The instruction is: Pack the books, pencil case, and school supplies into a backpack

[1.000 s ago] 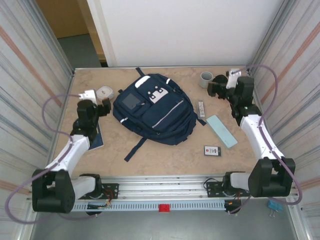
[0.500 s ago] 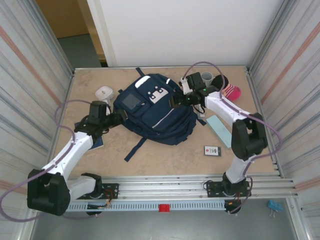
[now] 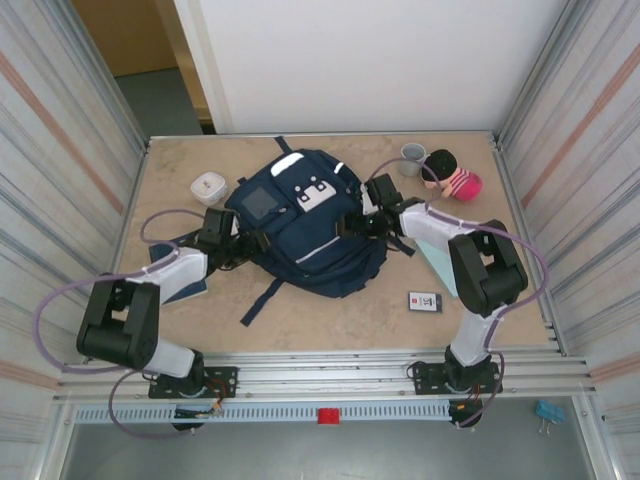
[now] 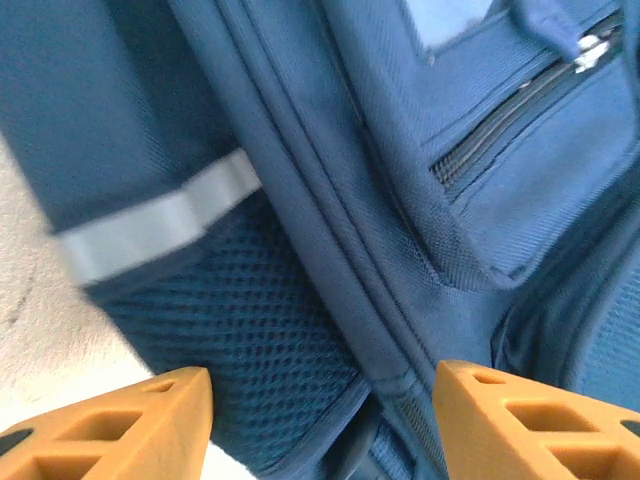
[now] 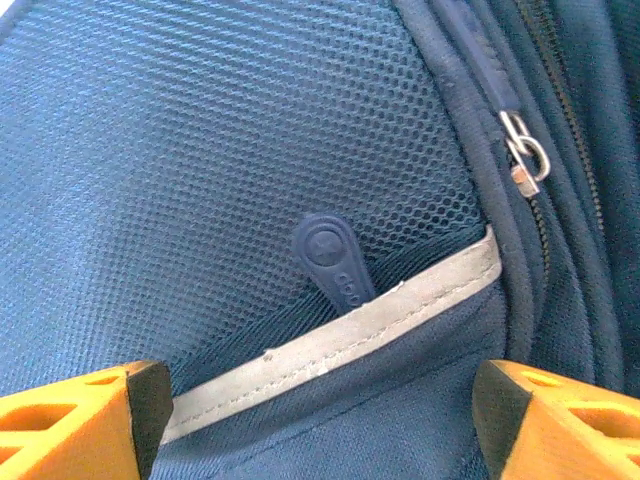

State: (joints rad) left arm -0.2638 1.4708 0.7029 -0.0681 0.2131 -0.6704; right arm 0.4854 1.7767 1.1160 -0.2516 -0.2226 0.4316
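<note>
Lying front-up on the table (image 3: pixel 330 330), the backpack (image 3: pixel 305 225) has its long axis running from far-left to near-right. Its top handle points to the far wall and its base to the arms. One strap (image 3: pixel 262 298) trails off the base toward the near-left.

The left gripper (image 3: pixel 250 240) sits at the pack's left flank and the right gripper (image 3: pixel 350 222) at its right flank, so the pack lies between the two.

In the left wrist view the fingers (image 4: pixel 130 420) stand apart, one tip in each lower corner. The pack's side seam runs down into the gap between them. Dark mesh (image 4: pixel 250 330) lies just past the left tip with a grey stripe (image 4: pixel 150 225) beyond it, and a zip (image 4: pixel 510 115) lies past the right tip. I cannot tell whether the tips touch the fabric.

In the right wrist view the orange tips (image 5: pixel 80 415) are also apart, with nothing pinched. A pale trim (image 5: pixel 340 335) slants across the gap just ahead of them. A blue rubber tab (image 5: pixel 330 255) pokes out from behind it, against the side pocket's netting. A metal slider (image 5: pixel 525 150) hangs ahead of the right tip.

Behind the right gripper, partly under its arm, the teal book (image 3: pixel 442 268) lies flat. The black rectangle (image 3: pixel 424 300) is nearer the arm bases. A cup (image 3: pixel 412 157) stands far beyond the right fingers, and a white box (image 3: pixel 208 187) beyond the left ones.
</note>
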